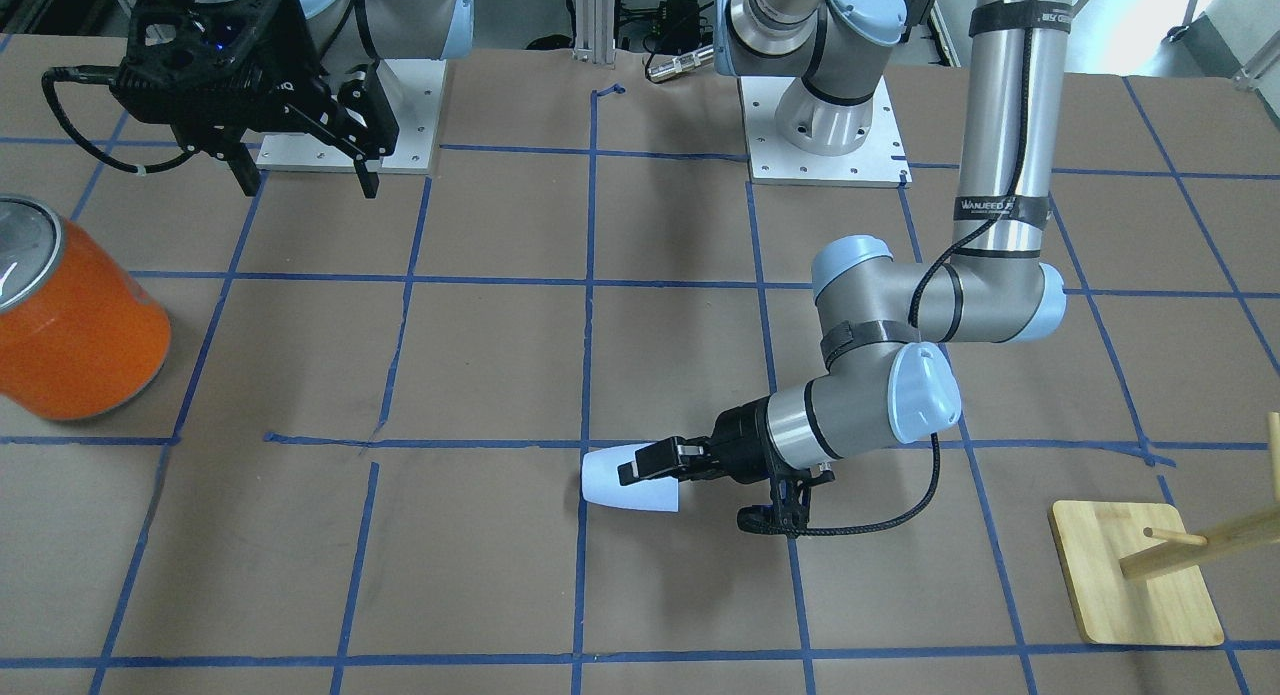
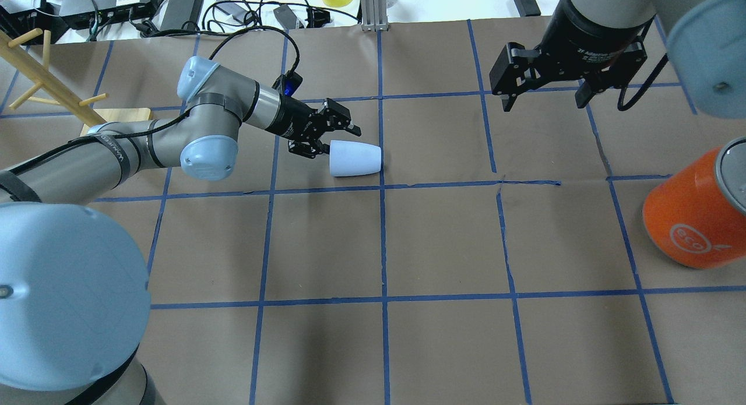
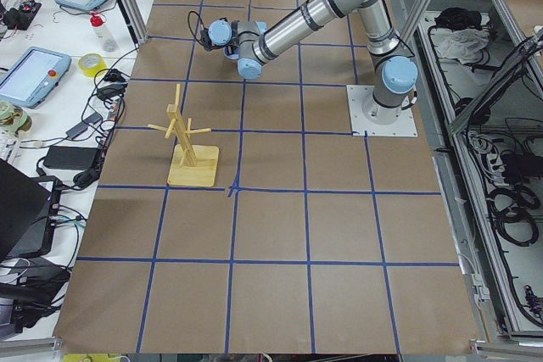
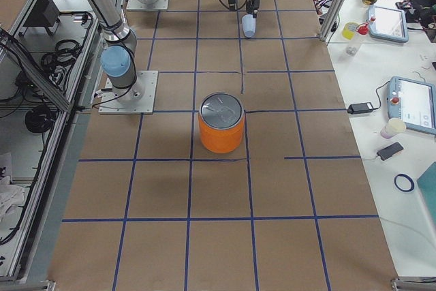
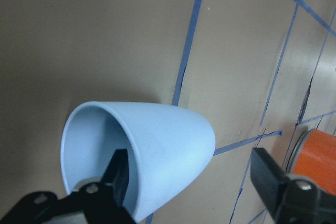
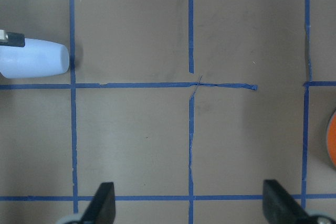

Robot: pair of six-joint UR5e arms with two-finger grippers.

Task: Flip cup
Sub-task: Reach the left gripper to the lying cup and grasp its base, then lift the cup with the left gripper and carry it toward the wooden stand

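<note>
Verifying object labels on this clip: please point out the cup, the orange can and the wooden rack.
cup (image 2: 356, 158): overhead exterior view, middle of its side wall
orange can (image 1: 80, 335): front-facing view, its orange side
wooden rack (image 1: 1140, 605): front-facing view, its flat base

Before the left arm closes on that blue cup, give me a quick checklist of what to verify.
1. Cup lies on its side, mouth toward the left gripper: ok.
2. One finger inside the mouth, the other outside the wall: ok.
3. Left gripper open, not yet clamped: ok.
4. Inside finger touching the cup's wall: cannot tell.
5. Right gripper open, raised, apart from the cup: ok.
6. Orange can well away from the cup: ok.
</note>
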